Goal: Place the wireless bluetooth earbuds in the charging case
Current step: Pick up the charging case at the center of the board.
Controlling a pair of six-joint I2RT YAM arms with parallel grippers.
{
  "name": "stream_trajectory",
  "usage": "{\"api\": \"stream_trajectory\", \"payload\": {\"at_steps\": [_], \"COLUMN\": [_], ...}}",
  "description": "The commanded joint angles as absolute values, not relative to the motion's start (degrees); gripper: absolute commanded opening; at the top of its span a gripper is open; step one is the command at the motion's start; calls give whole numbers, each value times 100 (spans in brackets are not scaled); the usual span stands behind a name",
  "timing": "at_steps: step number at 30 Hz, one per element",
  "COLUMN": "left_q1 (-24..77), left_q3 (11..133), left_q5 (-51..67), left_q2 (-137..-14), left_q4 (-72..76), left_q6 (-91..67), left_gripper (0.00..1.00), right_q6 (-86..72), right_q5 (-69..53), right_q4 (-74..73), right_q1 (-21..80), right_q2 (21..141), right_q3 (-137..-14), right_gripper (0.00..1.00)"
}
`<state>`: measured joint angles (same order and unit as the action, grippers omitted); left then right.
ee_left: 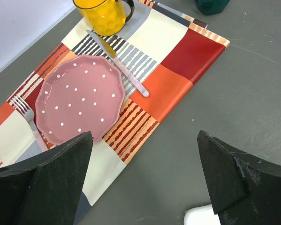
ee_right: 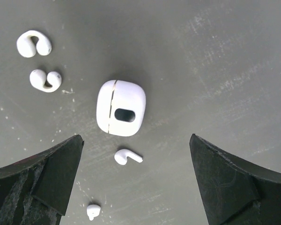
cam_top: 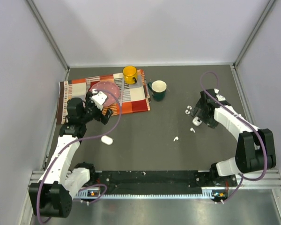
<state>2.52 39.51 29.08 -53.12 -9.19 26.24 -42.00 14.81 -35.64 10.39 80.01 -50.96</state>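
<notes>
Top view: the left gripper hangs above the near edge of the placemat, fingers spread wide and empty. Another object, a white oval pebble, lies on the bare table at 6 o'clock from it, apart. The right gripper is likewise spread and holds nothing. The wireless bluetooth earbuds lie at 6 o'clock from it, the second at 8 o'clock, both apart from the charging case between its fingers. Left wrist view: the spread fingers frame the placemat and a pink plate. A white sliver of the oval object shows at 5 o'clock, just beside one finger; contact cannot be told. Right wrist view: the open fingers straddle a squarish white case, with two C-shaped clip buds at 10 o'clock. One stemmed earbud lies at 6 o'clock from that case, the other at 7 o'clock. Handling, as judged: each earbud is very light, rigid and glossy, so it is likely to squirt out of a fast pinch. Close slowly across the bulb, stem left free. The case is light and will slide; pinch it across its short axis.
</notes>
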Motion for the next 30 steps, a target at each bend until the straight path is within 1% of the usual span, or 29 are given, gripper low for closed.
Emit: {"api": "stream_trajectory", "payload": {"at_steps": [1,3,9,16,17,19,20,25,30], "left_q1": [281,281,281,281,281,281,281,281,281], "left_q3": [3955,3938,3938,3964,3964,3964,3973,3964,3990], "left_q5": [2690,2663,2619,2488,2470,2479,2505,2514,2505], "left_q2": [-5194,-5168,-5159,-5168,-5177,-5159,-5159,-5150,-5142], "left_q4": [-703,-659,-633,-589,-589,-589,-589,-615,-571], "left_q6": [2426,2382,2303,2215,2206,2215,2232,2259,2101], "left_gripper": [99,99,99,99,99,99,99,99,99], "right_q6": [-4201,-4210,-4210,-4368,-4377,-4394,-4395,-4447,-4474], "right_q5": [1635,1609,1406,1274,1283,1274,1274,1318,1397], "right_q4": [-3621,-3612,-3498,-3322,-3305,-3278,-3252,-3190,-3129], "right_q1": [879,844,809,817,817,817,809,817,817], "right_q2": [8235,8411,8815,9043,9079,9175,9202,9299,9343], "right_q3": [-5536,-5598,-5739,-5704,-5713,-5730,-5739,-5713,-5616], "right_gripper": [96,96,88,82,80,78,75,74,70]}}
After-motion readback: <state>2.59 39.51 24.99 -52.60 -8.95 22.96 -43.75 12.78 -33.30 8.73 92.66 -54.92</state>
